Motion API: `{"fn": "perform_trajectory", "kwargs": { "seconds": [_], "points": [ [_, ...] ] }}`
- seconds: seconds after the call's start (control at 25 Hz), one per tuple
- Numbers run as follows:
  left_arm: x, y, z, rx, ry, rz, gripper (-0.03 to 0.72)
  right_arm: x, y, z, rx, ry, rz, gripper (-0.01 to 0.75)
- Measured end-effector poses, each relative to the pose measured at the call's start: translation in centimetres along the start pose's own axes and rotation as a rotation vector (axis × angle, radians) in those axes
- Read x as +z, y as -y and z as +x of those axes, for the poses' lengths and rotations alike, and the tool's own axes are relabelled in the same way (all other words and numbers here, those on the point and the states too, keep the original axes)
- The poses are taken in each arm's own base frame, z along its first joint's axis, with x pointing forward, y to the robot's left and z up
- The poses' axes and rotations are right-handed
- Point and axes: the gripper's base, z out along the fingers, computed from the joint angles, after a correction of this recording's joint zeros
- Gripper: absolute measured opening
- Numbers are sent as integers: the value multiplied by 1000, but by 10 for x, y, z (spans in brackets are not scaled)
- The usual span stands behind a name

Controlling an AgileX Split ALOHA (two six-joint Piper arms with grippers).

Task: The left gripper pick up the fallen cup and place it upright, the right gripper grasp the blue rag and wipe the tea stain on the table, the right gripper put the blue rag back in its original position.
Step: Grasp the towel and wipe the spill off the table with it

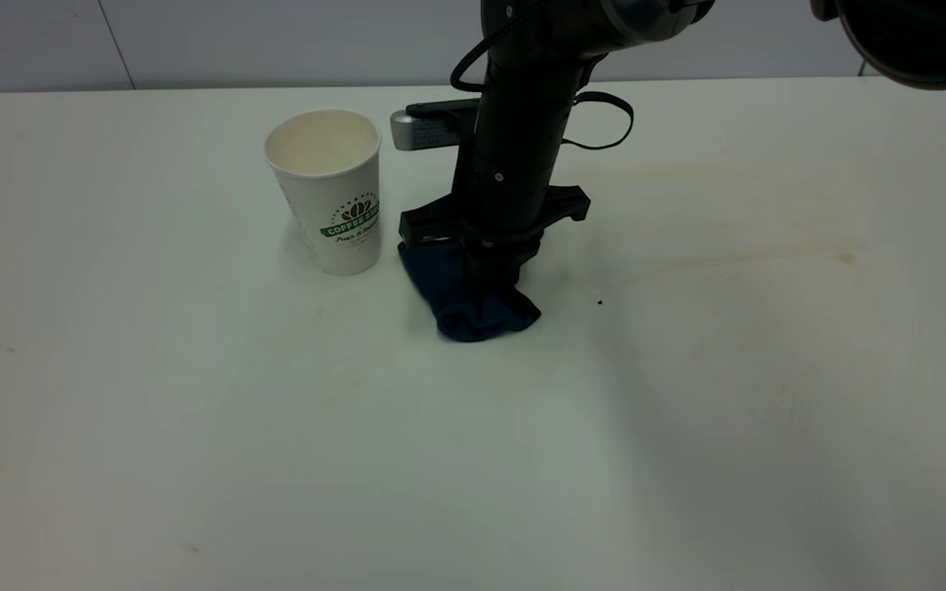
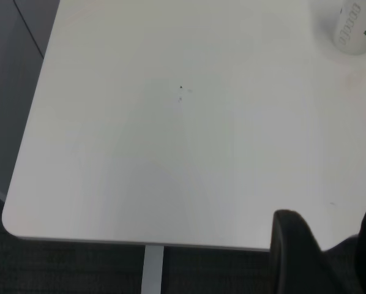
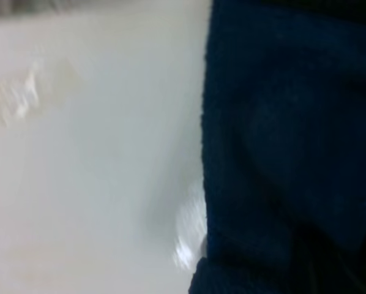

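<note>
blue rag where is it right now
In the exterior view the blue rag lies bunched on the table near the centre, under the right claw, just right of the upright cup.

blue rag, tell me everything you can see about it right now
The blue rag is a dark navy cloth with a soft, towel-like weave. It lies bunched and folded on the table, pressed under the right tool, whose arm hides the rag's upper part. Its lower edge bulges out in a rounded fold. It lies close beside the upright cup, apart from it. Pale tan streaks of the tea stain lie further along the table.
</note>
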Motion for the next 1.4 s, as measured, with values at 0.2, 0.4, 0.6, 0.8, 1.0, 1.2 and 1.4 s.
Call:
{"fn": "perform_trajectory", "kwargs": {
  "seconds": [0.2, 0.4, 0.6, 0.8, 1.0, 1.2, 1.4],
  "points": [
    [0, 0, 0, 0, 0, 0, 278, -3, 19, 5, 17, -82, 57, 51],
    [0, 0, 0, 0, 0, 0, 278, -11, 63, 1, 104, -78, 114, 52],
    [0, 0, 0, 0, 0, 0, 278, -23, 127, 1, 234, -59, 135, 53],
    [0, 0, 0, 0, 0, 0, 278, -36, 187, 8, 357, -41, 153, 55],
    [0, 0, 0, 0, 0, 0, 278, -48, 237, 19, 457, -26, 171, 64],
    [0, 0, 0, 0, 0, 0, 278, -56, 268, 29, 508, -16, 193, 89],
    [0, 0, 0, 0, 0, 0, 278, -62, 275, 31, 481, -20, 198, 310]
  ]
}}
